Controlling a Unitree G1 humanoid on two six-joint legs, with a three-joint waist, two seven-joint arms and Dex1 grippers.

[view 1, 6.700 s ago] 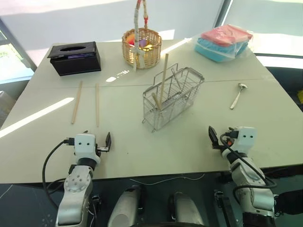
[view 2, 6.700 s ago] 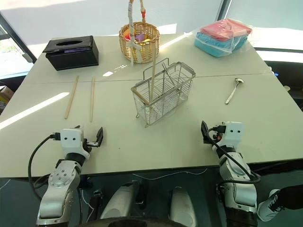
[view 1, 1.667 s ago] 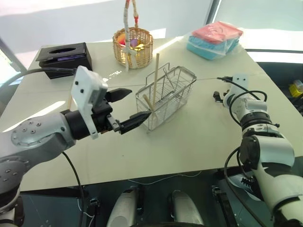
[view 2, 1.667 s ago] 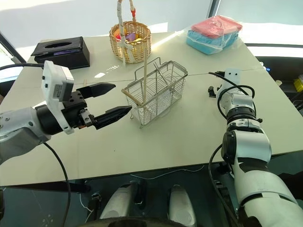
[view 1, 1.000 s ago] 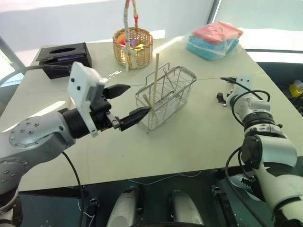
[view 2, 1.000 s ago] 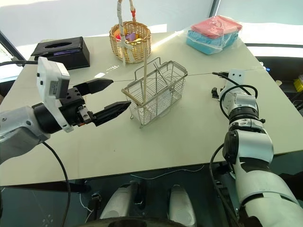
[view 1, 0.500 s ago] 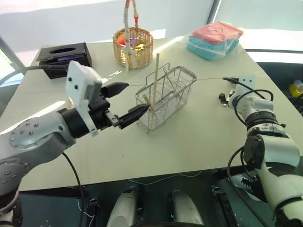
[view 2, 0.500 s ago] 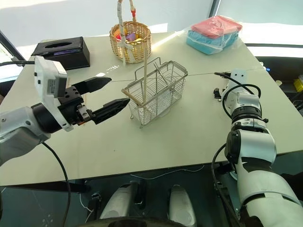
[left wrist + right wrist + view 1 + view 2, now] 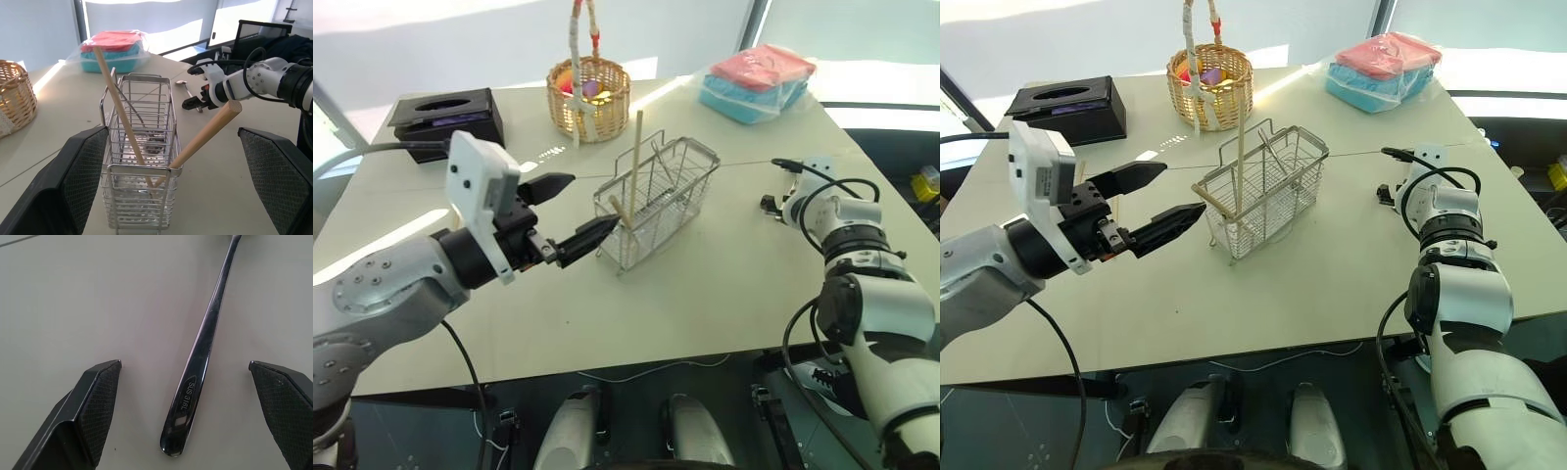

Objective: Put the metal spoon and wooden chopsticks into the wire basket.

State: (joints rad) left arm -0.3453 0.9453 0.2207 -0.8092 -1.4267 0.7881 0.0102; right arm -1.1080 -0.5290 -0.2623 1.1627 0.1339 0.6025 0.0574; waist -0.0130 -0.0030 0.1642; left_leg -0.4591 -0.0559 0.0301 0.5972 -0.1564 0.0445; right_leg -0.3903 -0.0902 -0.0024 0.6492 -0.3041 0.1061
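The pale desk (image 9: 705,284) carries everything. At its far right corner lies a clear bag of folded pink and blue cloths (image 9: 754,83); at the far left corner sits a black tissue box (image 9: 445,113), and between them, along the far edge, a round wicker basket (image 9: 587,98) with a tall handle and coloured things inside that cannot be made out.

Near the middle of the desk stands the wire basket (image 9: 656,201). It holds two wooden chopsticks (image 9: 120,110) — one rises steeply above the rim, the other leans out over the near end towards the left gripper (image 9: 563,215). A thin metal piece also lies inside; what it is cannot be told.

The left gripper hovers just beside the basket's near end, jaws wide apart, empty. The right gripper (image 9: 183,406) is down by the desk's right edge, jaws spread either side of the metal spoon (image 9: 205,340) — the handle lies flat on the desk between them, not gripped.
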